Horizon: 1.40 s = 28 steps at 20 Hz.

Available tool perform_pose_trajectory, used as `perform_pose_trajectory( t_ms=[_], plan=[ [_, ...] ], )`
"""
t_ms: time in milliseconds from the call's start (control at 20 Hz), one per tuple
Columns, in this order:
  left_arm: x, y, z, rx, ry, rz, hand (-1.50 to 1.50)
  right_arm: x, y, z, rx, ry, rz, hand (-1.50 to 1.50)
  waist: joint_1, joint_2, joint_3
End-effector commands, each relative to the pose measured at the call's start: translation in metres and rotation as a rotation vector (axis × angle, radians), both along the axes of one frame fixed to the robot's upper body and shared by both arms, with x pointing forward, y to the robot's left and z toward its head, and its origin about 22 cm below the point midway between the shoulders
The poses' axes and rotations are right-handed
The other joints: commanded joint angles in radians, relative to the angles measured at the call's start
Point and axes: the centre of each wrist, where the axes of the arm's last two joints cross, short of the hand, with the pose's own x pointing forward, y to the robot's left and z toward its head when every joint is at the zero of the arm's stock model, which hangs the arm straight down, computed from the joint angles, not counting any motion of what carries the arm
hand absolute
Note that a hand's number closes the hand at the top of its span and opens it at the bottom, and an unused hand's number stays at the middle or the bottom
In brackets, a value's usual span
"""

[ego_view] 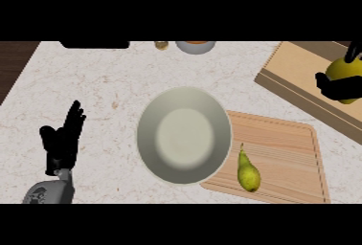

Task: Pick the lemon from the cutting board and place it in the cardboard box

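Nearest, at lower left: left hand (62, 139) resting open, fingers up, holding nothing. Right of it, 1 plate (184, 135), then the cutting board (283, 153), bearing only 1 pear (247, 173) and no lemon. Farther off, upper right: right hand (343, 91) curled round the lemon (346, 68), over the cardboard box (300, 62). Pick apparently done; lowering and release left. Nothing between that hand and the box. Bowl (195, 46) well to its left, at the far edge.

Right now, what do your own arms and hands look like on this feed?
Both hands are black with slim fingers: left hand, right hand. The left forearm is a rounded grey shell; the right forearm is out of view.
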Motion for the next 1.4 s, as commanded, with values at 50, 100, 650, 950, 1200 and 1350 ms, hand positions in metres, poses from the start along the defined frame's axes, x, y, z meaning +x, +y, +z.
perform_pose_trajectory(
  t_ms=[50, 100, 650, 950, 1200, 1350],
  plan=[
    [0.012, -0.012, 0.003, 0.003, -0.01, -0.034, 0.0, 0.035, -0.038, 0.016, 0.058, -0.024, -0.019, 1.5, 0.006, 0.003, 0.0],
    [-0.009, -0.006, -0.002, -0.01, -0.01, -0.02, 0.0, 0.03, -0.064, -0.012, 0.049, -0.031, -0.012, 1.5, 0.009, 0.002, 0.001],
    [0.007, -0.029, 0.002, 0.001, -0.019, -0.044, 0.0, 0.09, -0.113, -0.07, 0.008, 0.009, -0.048, 1.5, 0.043, 0.018, 0.002],
    [0.005, -0.021, -0.007, 0.007, -0.03, -0.048, 0.0, 0.09, -0.134, -0.105, 0.174, 0.053, -0.143, -1.5, 0.054, 0.027, 0.003],
    [0.016, -0.015, 0.0, -0.013, -0.014, -0.066, 0.0, 0.088, -0.149, -0.1, 0.334, 0.016, -0.054, -1.5, 0.049, 0.026, 0.004],
    [0.01, -0.026, -0.006, -0.013, -0.019, -0.044, 0.0, 0.083, -0.149, -0.119, 0.425, -0.085, 0.015, -1.5, 0.047, 0.024, 0.006]
  ],
)
